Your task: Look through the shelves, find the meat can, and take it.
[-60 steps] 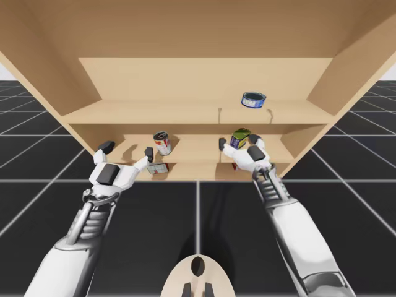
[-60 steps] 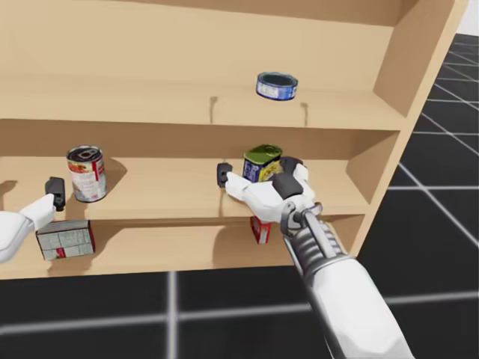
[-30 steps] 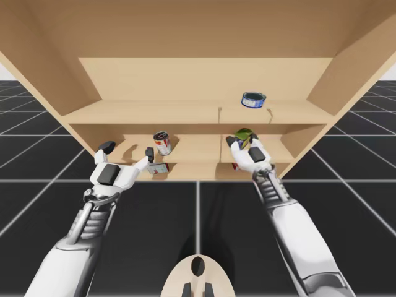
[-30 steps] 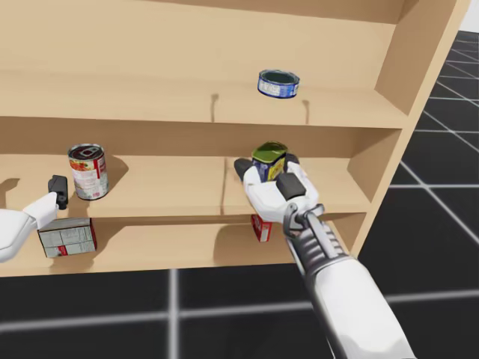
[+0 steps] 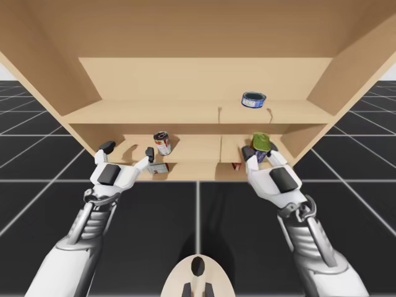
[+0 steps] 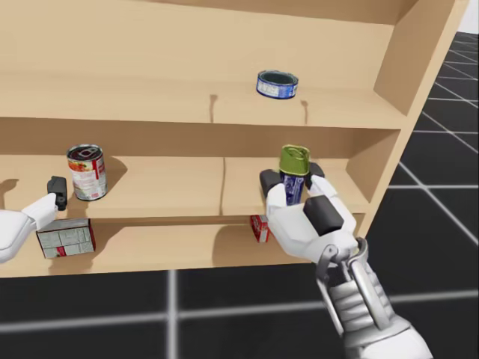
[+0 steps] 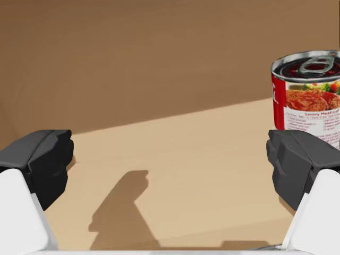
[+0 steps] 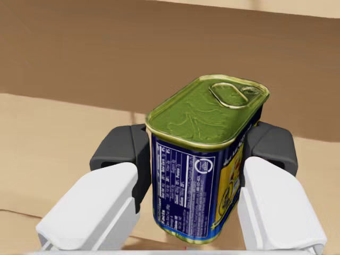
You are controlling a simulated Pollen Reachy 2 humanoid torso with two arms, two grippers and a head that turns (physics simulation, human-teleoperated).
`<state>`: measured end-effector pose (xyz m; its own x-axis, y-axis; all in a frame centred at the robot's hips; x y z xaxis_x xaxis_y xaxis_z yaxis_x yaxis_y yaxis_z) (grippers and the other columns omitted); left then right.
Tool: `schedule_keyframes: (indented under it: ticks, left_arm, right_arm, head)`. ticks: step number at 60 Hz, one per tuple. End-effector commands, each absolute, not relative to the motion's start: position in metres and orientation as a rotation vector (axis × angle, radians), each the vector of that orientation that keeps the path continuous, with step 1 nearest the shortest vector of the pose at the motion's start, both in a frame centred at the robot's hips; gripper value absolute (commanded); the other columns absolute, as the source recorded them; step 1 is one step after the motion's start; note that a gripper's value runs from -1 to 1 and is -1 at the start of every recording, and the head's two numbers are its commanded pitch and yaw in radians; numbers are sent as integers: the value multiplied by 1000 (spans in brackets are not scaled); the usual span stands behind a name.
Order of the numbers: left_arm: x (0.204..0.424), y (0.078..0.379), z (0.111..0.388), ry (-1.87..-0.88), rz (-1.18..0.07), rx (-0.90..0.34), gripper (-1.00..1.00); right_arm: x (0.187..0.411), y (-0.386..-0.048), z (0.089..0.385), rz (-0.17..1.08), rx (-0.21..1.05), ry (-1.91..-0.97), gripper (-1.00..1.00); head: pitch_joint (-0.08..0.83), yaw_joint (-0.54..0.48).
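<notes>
The meat can (image 8: 204,159) is a blue box-shaped tin with a green-gold lid; it stands upright between the two fingers of my right gripper (image 8: 194,154), which is shut on it. In the head view the meat can (image 6: 293,173) is held in front of the middle shelf (image 6: 172,198), off the board, with my right gripper (image 6: 292,185) around it. From above, the meat can (image 5: 260,146) sits in my right gripper (image 5: 258,154) out in front of the shelf's edge. My left gripper (image 5: 127,150) is open at the middle shelf's left end, nothing between its fingers.
A red round can (image 7: 308,98) stands on the middle shelf ahead of my left gripper (image 7: 170,159), by one finger. A flat blue round can (image 6: 277,84) rests on the upper shelf. A grey-and-red box (image 6: 66,238) and a small red box (image 6: 259,227) lie on the lower shelf.
My right gripper closed on the meat can, lifted it off the middle shelf and drew it back and to the right, out in front of the shelf. My left arm stayed put.
</notes>
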<state>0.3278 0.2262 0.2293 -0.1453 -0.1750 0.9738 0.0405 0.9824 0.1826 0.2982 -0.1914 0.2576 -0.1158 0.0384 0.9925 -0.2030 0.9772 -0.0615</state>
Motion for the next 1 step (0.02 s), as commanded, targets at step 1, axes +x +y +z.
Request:
schedule_keyframes:
  ticks: [1]
  left_arm:
    - [328, 225, 229, -1705, -190, 105, -1000]
  right_arm:
    - [239, -186, 268, 241, 182, -1745, 1000]
  head:
    - [444, -193]
